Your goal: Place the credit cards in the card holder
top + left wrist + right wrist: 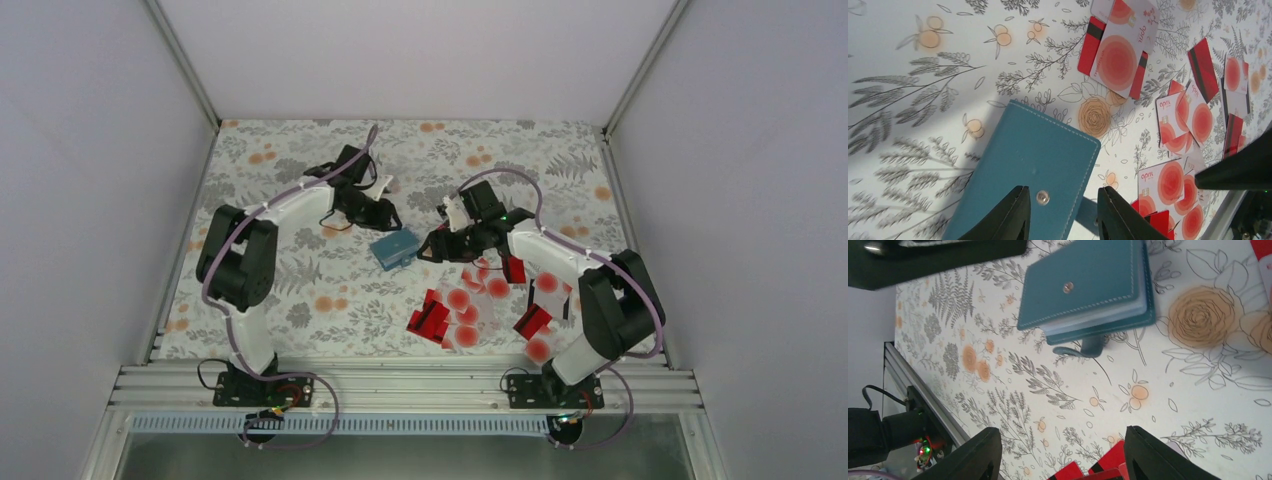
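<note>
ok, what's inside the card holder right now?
The card holder lies closed on the tablecloth. Only the pale blue sleeve edges show between its covers, no red card edge among them. The top cover hides the pockets, so cards inside cannot be ruled out.

You lose one end of the card holder (1033, 160) off the bottom of the left wrist view, behind the fingers of the left gripper (1063, 192) (themselves cropped there). In the right wrist view its upper edge is cut by the top. From above, the right arm (560, 255) covers some credit cards (458, 298), and their print is too small to read.
</note>
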`<state>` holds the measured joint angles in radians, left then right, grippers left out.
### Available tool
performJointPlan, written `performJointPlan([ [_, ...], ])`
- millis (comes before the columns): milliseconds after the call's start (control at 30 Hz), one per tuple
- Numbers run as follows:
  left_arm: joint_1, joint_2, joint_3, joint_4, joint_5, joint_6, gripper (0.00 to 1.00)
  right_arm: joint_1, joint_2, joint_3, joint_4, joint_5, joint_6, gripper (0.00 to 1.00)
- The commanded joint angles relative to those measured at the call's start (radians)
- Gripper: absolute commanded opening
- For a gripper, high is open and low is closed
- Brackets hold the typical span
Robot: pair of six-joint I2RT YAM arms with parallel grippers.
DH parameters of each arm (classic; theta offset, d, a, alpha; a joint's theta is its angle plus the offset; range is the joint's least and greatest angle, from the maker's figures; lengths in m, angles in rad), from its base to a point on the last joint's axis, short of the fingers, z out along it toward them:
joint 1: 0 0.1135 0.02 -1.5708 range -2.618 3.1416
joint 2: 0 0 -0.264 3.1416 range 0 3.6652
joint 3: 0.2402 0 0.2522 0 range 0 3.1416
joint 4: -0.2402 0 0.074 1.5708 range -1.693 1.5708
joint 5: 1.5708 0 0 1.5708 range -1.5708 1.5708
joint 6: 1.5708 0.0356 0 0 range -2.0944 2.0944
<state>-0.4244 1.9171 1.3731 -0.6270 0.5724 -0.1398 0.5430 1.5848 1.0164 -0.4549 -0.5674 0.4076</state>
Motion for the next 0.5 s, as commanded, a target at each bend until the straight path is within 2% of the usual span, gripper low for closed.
performJointPlan([
  [0,0.008,-0.074,-0.062,-0.038,-0.106,0.03,0.34,0.002,-0.016,-0.013,-0.02,0.036,0.004,0.61],
  [233,0.013,-0.048,-0.14,-0.009,-0.105,0.049,0.19,0.014,0.031,-0.012,0.004,0.003,0.01,0.55],
  [467,-0.009,0.01,-0.16,0.009,-0.089,0.064,0.16,0.029,0.072,-0.026,0.042,-0.016,0.004,0.5],
])
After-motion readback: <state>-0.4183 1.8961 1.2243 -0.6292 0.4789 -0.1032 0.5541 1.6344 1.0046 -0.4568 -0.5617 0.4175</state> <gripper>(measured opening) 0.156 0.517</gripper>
